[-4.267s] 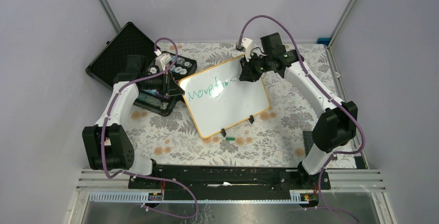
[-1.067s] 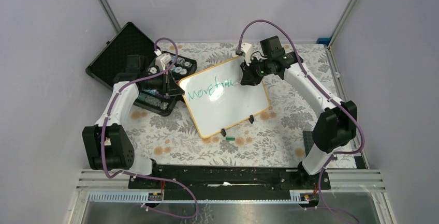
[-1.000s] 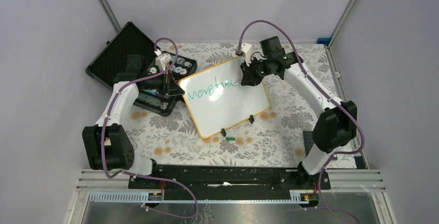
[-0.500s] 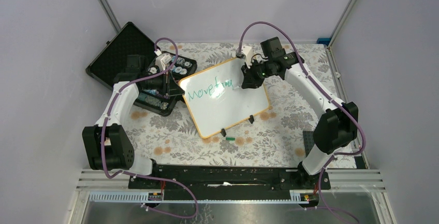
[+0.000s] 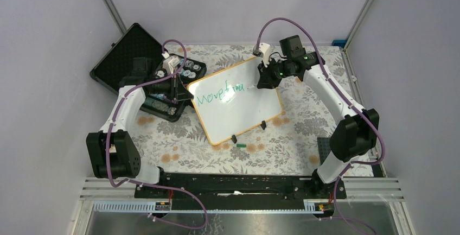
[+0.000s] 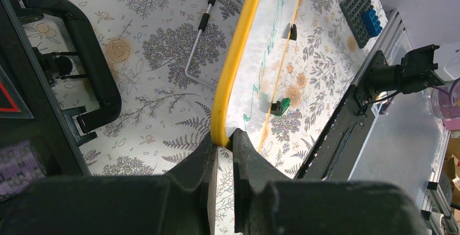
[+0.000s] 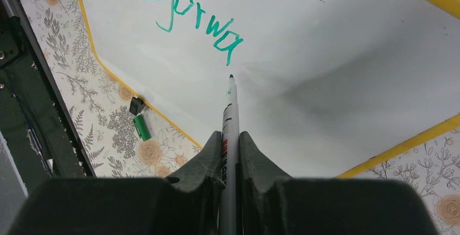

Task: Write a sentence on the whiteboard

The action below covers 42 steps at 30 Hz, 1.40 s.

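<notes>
Floral tabletop (image 5: 304, 116), whiteboard (image 5: 241, 107) at its centre: your left gripper (image 6: 225, 140) pinches its yellow rim; your right gripper (image 7: 230, 136) clamps a marker (image 7: 230, 102), tip beside the green sentence (image 7: 198, 20).

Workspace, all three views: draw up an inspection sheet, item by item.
Surface: table covered by a floral cloth.
Job's things: whiteboard set at an angle; green sentence reads "Move forwa", unfinished; marker tip just past the last letter, contact unclear.
Clutter: green cap by the board's near edge; open black case and parts tray far left; the whiteboard's bent wire stand.
Grippers: left gripper shut on the whiteboard's corner rim; right gripper shut on the marker.
Cables: purple cables follow both arms, one arching above the right wrist.
Surroundings: grey walls, metal frame posts.
</notes>
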Each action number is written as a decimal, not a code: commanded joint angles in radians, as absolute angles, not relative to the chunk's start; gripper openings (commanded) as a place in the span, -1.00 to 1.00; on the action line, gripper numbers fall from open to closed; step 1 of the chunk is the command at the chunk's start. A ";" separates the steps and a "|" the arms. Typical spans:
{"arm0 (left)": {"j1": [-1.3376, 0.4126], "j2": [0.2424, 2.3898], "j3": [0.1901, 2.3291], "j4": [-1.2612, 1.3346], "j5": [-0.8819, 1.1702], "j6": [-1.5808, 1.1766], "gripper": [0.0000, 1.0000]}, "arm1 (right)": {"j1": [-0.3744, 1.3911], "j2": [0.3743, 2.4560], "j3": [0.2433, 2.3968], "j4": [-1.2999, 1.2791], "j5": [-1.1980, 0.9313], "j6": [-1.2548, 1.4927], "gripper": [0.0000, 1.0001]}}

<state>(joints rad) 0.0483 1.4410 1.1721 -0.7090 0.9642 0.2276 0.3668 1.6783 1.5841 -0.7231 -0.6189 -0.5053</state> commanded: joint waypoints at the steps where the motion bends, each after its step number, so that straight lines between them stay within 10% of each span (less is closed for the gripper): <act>1: 0.014 1.448 1.176 -0.681 0.875 0.309 -1.00 | 0.366 1.640 1.620 -0.708 -0.636 -0.516 -1.00; 42: 0.013 1.452 1.174 -0.681 0.870 0.313 -1.00 | 0.394 1.732 1.676 -0.640 -0.559 -0.466 -1.00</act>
<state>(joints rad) 0.0471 1.4410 1.1721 -0.7086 0.9634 0.2276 0.3855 1.7325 1.6428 -0.6605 -0.5941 -0.4660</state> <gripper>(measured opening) 0.112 0.175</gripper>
